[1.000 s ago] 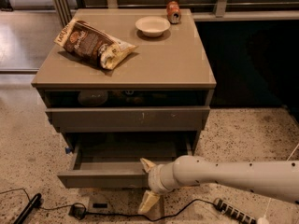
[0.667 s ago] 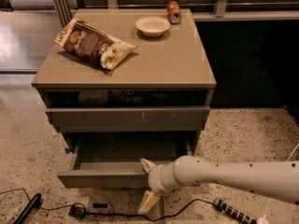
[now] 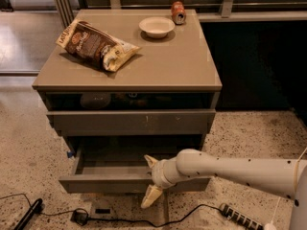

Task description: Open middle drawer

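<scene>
The middle drawer [image 3: 105,182] stands pulled out from the cabinet, and its matte grey inside [image 3: 112,169] shows. My gripper [image 3: 151,178] is at the drawer's front panel, right of its centre. It straddles the panel: one pale finger [image 3: 151,161] is over the inside and the other finger [image 3: 150,196] hangs down outside the front. The fingers stand wide apart. My white arm [image 3: 230,170] comes in from the right. The taller front above [image 3: 129,122] has a small pale centre mark and a dark gap over it.
On the cabinet top [image 3: 182,66] lie a chip bag [image 3: 96,44], a white bowl [image 3: 157,26] and a can [image 3: 178,12]. A black cable [image 3: 120,219] and a power strip [image 3: 242,218] lie on the speckled floor in front.
</scene>
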Tool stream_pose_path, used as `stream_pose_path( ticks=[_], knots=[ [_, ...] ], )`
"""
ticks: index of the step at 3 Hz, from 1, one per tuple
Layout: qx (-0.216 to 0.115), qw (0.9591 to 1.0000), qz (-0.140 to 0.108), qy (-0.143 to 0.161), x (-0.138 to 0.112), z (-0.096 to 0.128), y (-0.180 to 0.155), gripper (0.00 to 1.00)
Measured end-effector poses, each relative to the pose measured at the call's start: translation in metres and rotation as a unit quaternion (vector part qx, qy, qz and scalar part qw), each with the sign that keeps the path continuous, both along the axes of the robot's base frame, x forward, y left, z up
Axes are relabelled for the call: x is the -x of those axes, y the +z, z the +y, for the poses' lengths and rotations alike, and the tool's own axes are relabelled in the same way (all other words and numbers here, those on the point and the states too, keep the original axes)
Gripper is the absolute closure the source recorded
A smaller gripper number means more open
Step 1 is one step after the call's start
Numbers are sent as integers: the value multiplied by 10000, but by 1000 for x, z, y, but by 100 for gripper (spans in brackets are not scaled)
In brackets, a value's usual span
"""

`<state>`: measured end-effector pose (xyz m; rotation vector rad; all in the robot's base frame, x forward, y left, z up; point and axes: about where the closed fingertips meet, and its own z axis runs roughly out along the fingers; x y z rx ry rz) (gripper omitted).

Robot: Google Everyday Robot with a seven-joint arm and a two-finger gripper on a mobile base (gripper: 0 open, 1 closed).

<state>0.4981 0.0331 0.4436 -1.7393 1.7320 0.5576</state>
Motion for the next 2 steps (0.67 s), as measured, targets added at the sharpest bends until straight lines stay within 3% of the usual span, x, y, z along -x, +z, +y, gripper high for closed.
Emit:
stream_pose_path(
  ticks=[2],
  knots=[
    [-60, 9999, 75, 129, 16, 0, -10, 0]
  ],
)
